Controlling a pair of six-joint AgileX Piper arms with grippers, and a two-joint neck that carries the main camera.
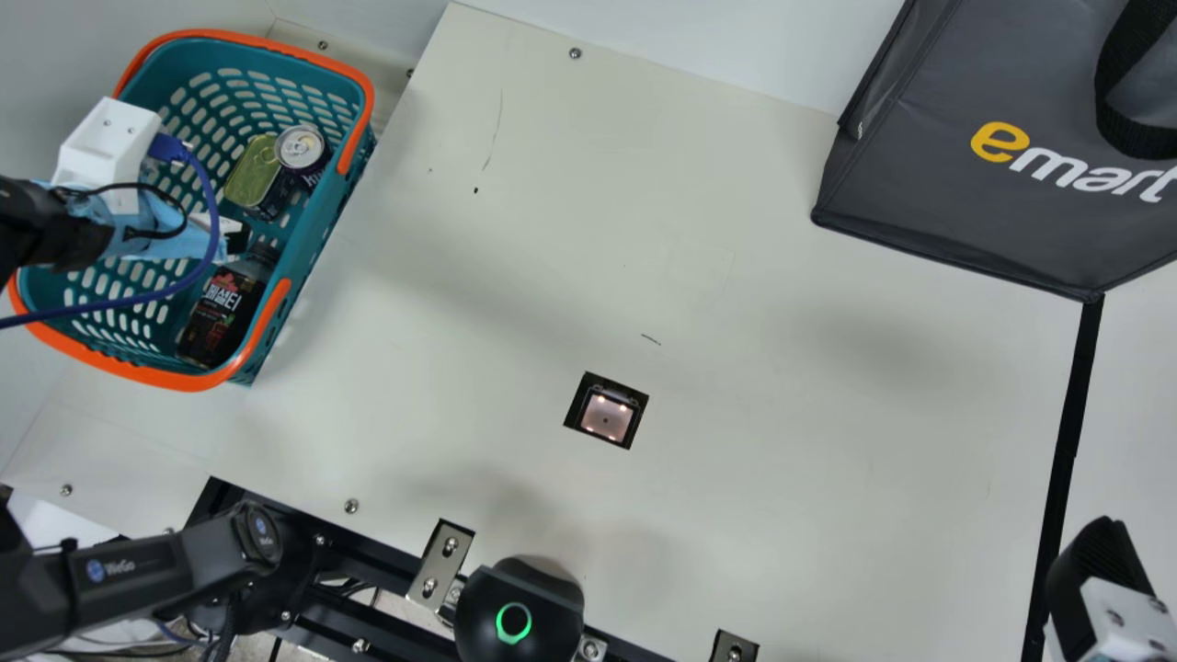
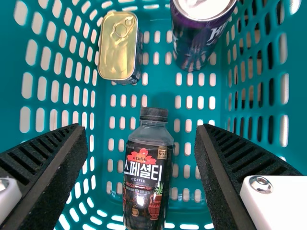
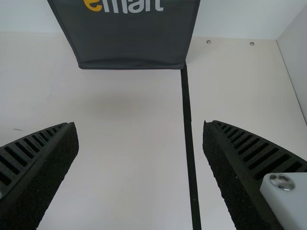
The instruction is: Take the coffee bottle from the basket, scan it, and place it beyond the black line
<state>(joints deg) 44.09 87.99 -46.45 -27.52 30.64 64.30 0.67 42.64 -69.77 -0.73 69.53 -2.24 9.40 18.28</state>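
Nearest me, at the front edge of the worktop (image 1: 782, 368), is a black dome (image 1: 520, 611) with a glowing green ring. Off to the right, the right claw (image 1: 1099, 570) hangs with its fingers spread and nothing between them; its wrist view shows the black line (image 1: 1067, 441) running through the gap. Further in, the square scanner (image 1: 605, 418) sits in the surface, lit up.

Over on the left stands the teal basket (image 1: 317, 230) with its orange rim and handles. The left claw (image 1: 234, 237) is down at it, fingers wide apart, gripping nothing. The coffee bottle (image 1: 221, 313) is inside, on its side, label up, in the gap between those fingers in the wrist view. Beyond its cap are a gold-topped tin (image 1: 253, 175) and, beside that, a purple drink can (image 1: 302, 152). At the far right is a dark grey shopping bag (image 1: 956, 211), one bottom corner by the line's end.
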